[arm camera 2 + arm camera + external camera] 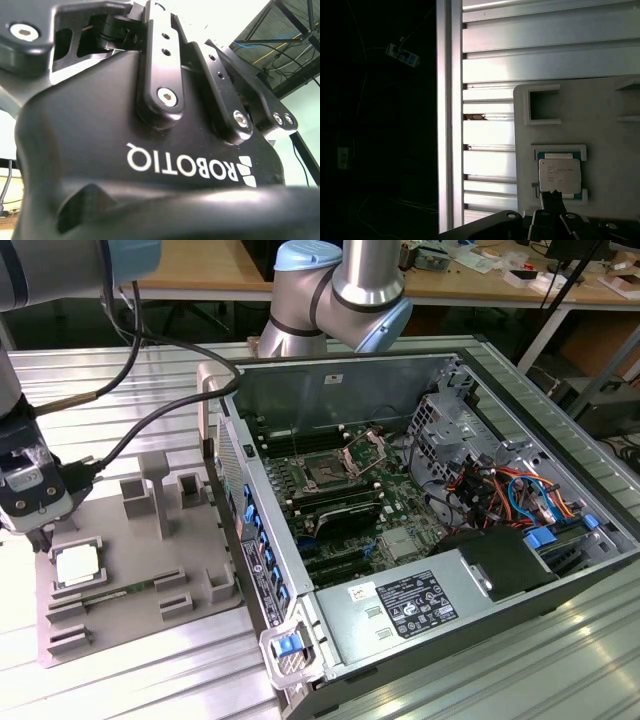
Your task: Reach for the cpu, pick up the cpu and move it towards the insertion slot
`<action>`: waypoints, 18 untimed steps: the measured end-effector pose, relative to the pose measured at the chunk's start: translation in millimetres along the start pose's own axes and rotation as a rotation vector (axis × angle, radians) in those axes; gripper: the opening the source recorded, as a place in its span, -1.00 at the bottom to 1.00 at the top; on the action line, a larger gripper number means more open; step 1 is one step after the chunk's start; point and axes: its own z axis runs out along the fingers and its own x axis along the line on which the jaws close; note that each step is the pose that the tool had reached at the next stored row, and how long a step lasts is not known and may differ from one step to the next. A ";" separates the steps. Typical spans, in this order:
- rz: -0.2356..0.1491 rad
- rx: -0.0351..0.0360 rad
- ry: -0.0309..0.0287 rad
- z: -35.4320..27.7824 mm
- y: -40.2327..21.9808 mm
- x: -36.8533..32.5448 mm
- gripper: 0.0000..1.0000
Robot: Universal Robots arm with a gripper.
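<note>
The cpu (78, 565) lies flat in a raised frame of the grey plastic tray (130, 585), silvery top up, at the exterior view's left. My gripper (40, 537) hangs just above the tray beside the cpu, on its far-left side, and holds nothing that I can see. In the first wrist view the cpu (560, 175) sits close to the gripper's dark tip. The insertion slot (325, 473) is a dark square socket with its metal frame lifted, on the green board inside the open computer case. The second wrist view shows the gripper's black housing (150, 165).
The open computer case (250, 490) stands right of the tray, its side wall rising between the tray and the board. Upright posts (155, 485) rise from the tray's far part. The slatted metal table (150, 680) ends close to the tray's left edge. Cables (130, 430) trail from the arm.
</note>
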 end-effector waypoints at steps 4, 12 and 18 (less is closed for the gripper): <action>0.000 0.0017 0.0000 0.9 0.0 -1.5 -0.79; 0.000 0.0034 0.0000 2.4 0.0 -3.3 -0.79; 0.000 0.0043 0.0002 3.6 0.0 -4.1 -0.79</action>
